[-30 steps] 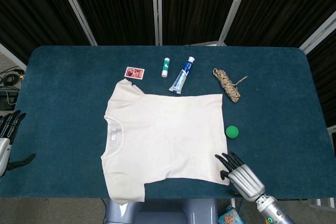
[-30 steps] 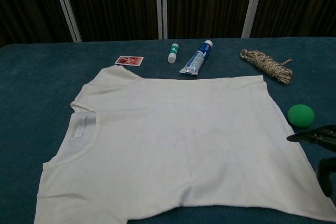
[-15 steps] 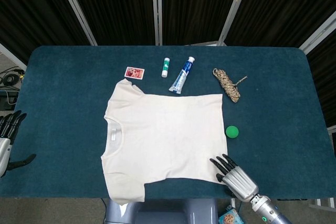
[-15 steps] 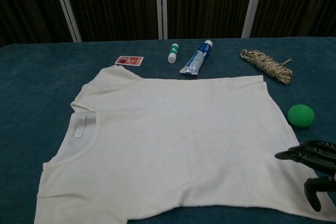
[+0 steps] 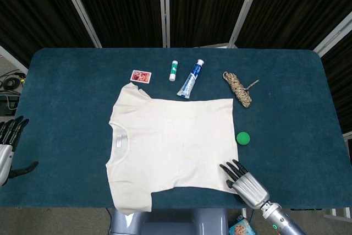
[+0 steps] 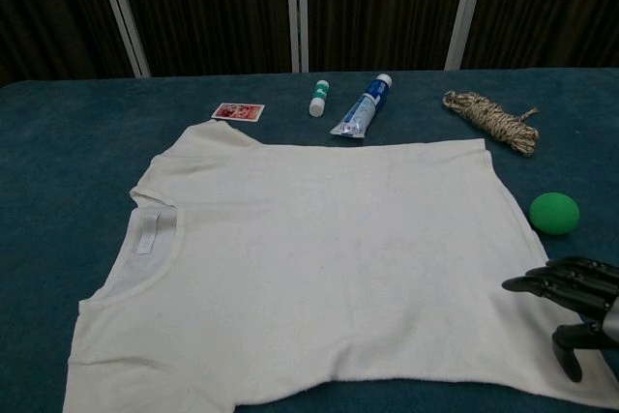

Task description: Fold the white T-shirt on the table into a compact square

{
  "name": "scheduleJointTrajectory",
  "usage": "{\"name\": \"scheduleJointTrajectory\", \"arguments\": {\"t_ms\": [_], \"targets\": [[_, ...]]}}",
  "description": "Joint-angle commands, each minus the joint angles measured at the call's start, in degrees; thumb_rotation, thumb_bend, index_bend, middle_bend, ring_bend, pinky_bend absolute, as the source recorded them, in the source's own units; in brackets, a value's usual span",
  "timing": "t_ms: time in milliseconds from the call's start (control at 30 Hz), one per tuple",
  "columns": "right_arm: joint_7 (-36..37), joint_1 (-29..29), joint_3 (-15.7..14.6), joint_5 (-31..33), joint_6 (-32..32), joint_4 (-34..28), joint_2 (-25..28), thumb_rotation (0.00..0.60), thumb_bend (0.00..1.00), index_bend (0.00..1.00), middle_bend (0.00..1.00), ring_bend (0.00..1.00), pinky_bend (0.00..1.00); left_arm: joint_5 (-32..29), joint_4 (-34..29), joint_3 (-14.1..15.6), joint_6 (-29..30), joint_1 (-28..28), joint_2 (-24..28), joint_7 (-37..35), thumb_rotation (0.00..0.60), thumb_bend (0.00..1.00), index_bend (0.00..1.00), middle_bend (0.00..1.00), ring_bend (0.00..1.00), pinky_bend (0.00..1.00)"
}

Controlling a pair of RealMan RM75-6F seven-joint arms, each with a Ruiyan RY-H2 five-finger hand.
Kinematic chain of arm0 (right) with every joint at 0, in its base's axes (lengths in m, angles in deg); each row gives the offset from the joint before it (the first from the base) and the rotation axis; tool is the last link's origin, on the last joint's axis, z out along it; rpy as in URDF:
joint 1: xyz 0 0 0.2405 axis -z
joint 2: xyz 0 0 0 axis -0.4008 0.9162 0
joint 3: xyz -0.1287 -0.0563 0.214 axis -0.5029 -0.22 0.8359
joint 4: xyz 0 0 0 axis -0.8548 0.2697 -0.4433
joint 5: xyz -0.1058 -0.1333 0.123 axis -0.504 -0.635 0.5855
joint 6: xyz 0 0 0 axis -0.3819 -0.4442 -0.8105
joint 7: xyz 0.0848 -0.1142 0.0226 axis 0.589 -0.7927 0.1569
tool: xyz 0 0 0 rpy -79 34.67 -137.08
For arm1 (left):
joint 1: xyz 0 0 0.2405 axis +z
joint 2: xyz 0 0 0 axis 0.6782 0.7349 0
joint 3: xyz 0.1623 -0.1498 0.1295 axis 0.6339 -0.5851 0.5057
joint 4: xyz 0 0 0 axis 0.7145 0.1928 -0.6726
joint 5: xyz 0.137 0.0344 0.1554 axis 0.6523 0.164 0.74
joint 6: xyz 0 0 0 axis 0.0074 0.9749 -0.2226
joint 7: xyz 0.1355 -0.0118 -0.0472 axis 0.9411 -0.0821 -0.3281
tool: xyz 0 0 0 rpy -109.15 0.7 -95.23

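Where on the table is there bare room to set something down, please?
Bare blue cloth lies left of the white T-shirt, between its sleeves and the left robot hand, and at far right beyond the green ball and tan rope bundle. The back strip by the red card, glue stick and blue-white tube is crowded.

The table (image 5: pixel 71 97) is covered by a dark teal cloth, and a white T-shirt (image 5: pixel 170 147) is spread flat on it, neckline to the left, with one sleeve hung over the near edge. Along the far side a red card (image 5: pixel 141 76), a small white stick (image 5: pixel 173 70) and a blue-and-white tube (image 5: pixel 190 79) are laid. A coil of rope (image 5: pixel 238 88) and a green ball (image 5: pixel 243 138) are placed to the right of the shirt.
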Motion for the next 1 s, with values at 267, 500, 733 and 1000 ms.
{"name": "scheduleJointTrajectory", "arguments": {"t_ms": [267, 500, 733, 1000], "targets": [[-0.5, -0.7, 0.1, 0.7, -0.1, 0.8, -0.7, 0.6, 0.23, 0.51, 0.04, 0.0, 0.0, -0.2, 0.0, -0.1, -0.1, -0.1, 0.0, 0.1, 0.6, 0.0, 0.0, 0.0, 0.0, 0.0], [-0.8, -1.3, -0.2, 1.0, -0.3, 0.6, -0.4, 0.6, 0.29, 0.52, 0.03, 0.0, 0.0, 0.0, 0.1, 0.1, -0.4, -0.1, 0.2, -0.3, 0.6, 0.0, 0.0, 0.0, 0.0, 0.0], [0.2, -1.5, -0.6, 0.9, 0.4, 0.7, -0.5, 0.6, 0.36, 0.58, 0.04, 0.0, 0.0, 0.5, 0.5, 0.4, -1.2, -0.5, 0.2, -0.4, 0.6, 0.0, 0.0, 0.0, 0.0, 0.0], [1.9, -1.6, -0.9, 0.8, 1.7, 1.6, -1.2, 0.6, 0.42, 0.64, 0.06, 0.0, 0.0, 5.5, 3.3, 2.0, -4.0, -2.6, -1.1, -4.2, 0.6, 0.0, 0.0, 0.0, 0.0, 0.0]]}}
